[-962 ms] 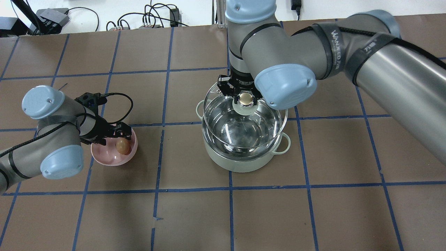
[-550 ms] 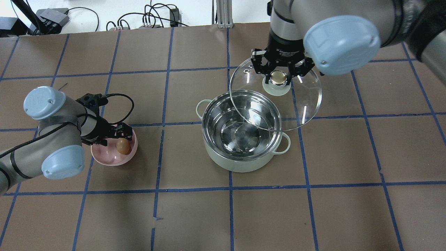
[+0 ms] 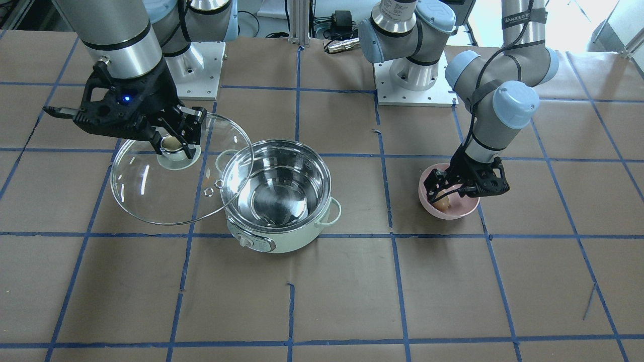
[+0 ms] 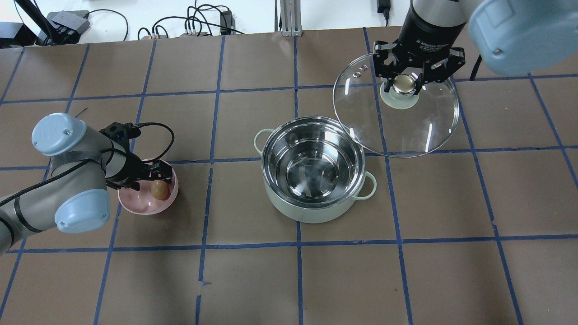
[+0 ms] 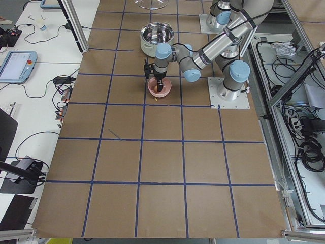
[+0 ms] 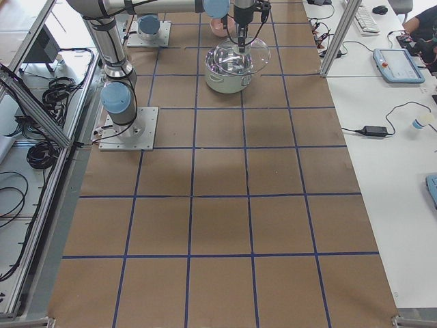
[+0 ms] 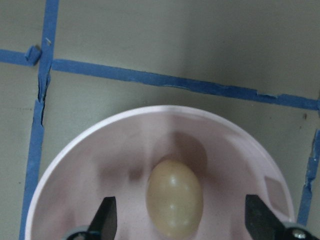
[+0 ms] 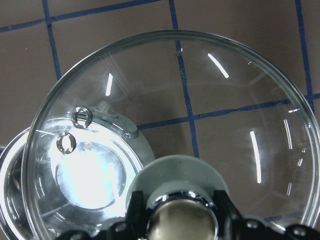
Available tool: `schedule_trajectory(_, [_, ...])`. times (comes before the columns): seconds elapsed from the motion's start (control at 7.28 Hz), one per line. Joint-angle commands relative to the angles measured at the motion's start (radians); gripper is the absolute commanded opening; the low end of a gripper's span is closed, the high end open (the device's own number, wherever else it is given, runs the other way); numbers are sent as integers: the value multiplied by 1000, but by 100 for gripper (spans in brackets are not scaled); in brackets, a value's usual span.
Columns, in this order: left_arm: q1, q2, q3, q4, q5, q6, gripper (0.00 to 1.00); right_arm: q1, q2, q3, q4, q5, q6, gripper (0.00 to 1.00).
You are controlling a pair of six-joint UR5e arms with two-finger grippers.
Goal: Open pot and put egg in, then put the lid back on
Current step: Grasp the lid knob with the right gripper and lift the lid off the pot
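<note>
The mint-green pot (image 4: pixel 311 212) stands open mid-table, its steel inside bare; it also shows in the front view (image 3: pixel 282 242). My right gripper (image 4: pixel 405 83) is shut on the gold-tan knob of the glass lid (image 4: pixel 420 122) and holds it in the air, off to the pot's far right side. The lid (image 3: pixel 161 193) overlaps the pot's rim only at one edge and fills the right wrist view (image 8: pixel 225 100). The brown egg (image 4: pixel 158 189) lies in a pink bowl (image 4: pixel 135 205). My left gripper (image 7: pixel 182 222) is open, its fingers down in the bowl on either side of the egg (image 7: pixel 174 197).
Cables and power devices (image 4: pixel 194 25) lie along the table's far edge. The two arm base plates (image 3: pixel 412 90) sit at the robot's side of the table. Blue tape lines grid the brown surface.
My right gripper has lifted the lid off the pot and carried it away to the far right. The left gripper has stayed over the egg in the bowl.
</note>
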Motion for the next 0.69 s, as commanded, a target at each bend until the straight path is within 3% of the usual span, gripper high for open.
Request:
schedule_trajectory(0.0, [0,-3,-8,-2,3,1,91,-59,-18,-14,4,-43,-75,38])
schedule_trajectory(0.55, [6,-34,-11,0,8,0,89,-85,-24,-15,36,-49,-131,38])
